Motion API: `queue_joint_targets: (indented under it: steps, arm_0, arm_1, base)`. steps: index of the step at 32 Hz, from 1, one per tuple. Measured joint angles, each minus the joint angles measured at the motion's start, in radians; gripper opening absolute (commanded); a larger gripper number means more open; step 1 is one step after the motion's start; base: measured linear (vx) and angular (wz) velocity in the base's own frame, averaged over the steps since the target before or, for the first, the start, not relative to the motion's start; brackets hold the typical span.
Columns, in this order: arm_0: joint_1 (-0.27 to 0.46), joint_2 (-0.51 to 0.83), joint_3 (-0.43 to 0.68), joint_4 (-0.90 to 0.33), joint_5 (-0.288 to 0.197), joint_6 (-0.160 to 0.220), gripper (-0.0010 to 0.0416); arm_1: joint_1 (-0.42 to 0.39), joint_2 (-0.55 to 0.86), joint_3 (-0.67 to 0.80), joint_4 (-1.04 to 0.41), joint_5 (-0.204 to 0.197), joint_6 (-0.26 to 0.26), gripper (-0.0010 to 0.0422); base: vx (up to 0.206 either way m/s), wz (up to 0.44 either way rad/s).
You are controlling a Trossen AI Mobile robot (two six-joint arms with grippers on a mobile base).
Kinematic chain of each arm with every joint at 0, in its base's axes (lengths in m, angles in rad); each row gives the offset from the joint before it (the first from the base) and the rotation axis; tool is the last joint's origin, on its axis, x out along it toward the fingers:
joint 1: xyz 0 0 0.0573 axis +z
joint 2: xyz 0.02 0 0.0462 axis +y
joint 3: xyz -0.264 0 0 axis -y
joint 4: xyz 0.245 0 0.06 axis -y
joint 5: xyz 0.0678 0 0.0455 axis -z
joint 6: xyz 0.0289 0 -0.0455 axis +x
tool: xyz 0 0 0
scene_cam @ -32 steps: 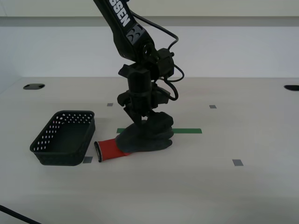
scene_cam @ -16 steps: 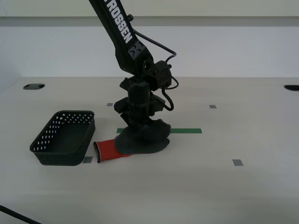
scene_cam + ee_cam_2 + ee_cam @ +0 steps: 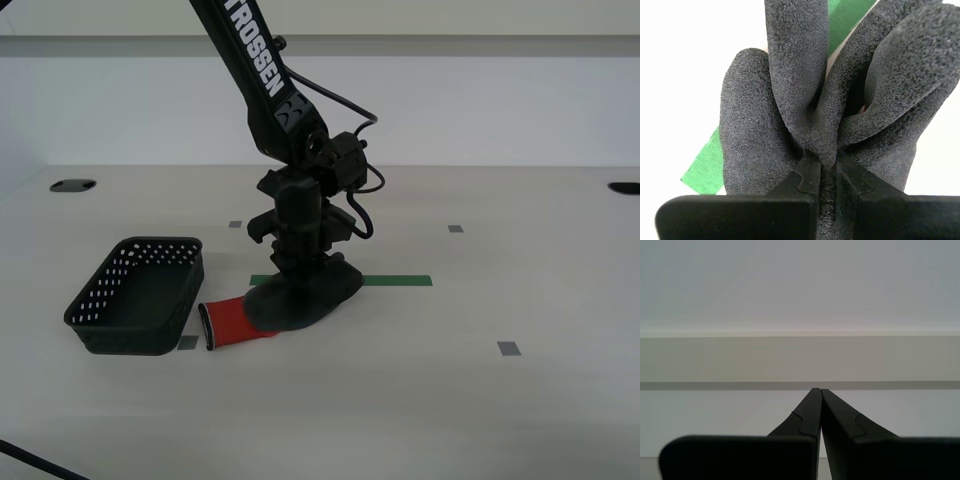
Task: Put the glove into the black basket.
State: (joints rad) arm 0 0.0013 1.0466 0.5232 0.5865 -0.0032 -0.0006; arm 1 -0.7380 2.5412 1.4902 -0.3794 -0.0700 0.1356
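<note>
The glove lies on the table, dark grey-black hand under the arm, red cuff pointing to the black basket at the exterior view's left. My second gripper stands straight down on the glove and is shut on a fold of its dark fabric; the glove's fingers bunch up beyond the jaws. The basket stands empty, a short gap from the cuff. My first gripper is shut and empty, facing a pale wall; it does not show in the exterior view.
A green tape strip runs across the table behind the glove and shows in the second wrist view. Small grey tape squares dot the table. Round holes sit at the far corners. A cable crosses the near corner at the exterior view's left.
My second gripper has come down onto the glove and shifted slightly to the exterior view's left, pressing the glove's hand flatter. The cuff has slid a little toward the basket.
</note>
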Motion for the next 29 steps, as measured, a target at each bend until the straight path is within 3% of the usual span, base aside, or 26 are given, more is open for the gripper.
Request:
queue_joint_targets:
  steps: [11,19,26,29]
  arm_0:
    - [-0.001,0.000,0.000,0.000,0.000,0.000,0.0001]
    - [-0.001,0.000,0.000,-0.001,-0.001,0.000,0.0001]
    - [-0.001,0.000,0.000,-0.010,0.000,0.000,0.0001]
    - [-0.002,0.000,0.000,-0.016,0.000,0.000,0.0001]
  arm_1:
    - [0.001,-0.016,0.039,-0.138,0.000,0.043,-0.0001]
    - [0.009,-0.223,0.037,-0.241,0.030,0.058,-0.0001]
    - [0.027,-0.319,0.028,-0.349,0.033,0.071,-0.0001]
    - [0.071,-0.343,0.026,-0.400,0.043,0.076,-0.0001]
  base:
    - [0.000,0.000]
    - [0.000,0.000]
    - [0.000,0.000]
    - [0.000,0.000]
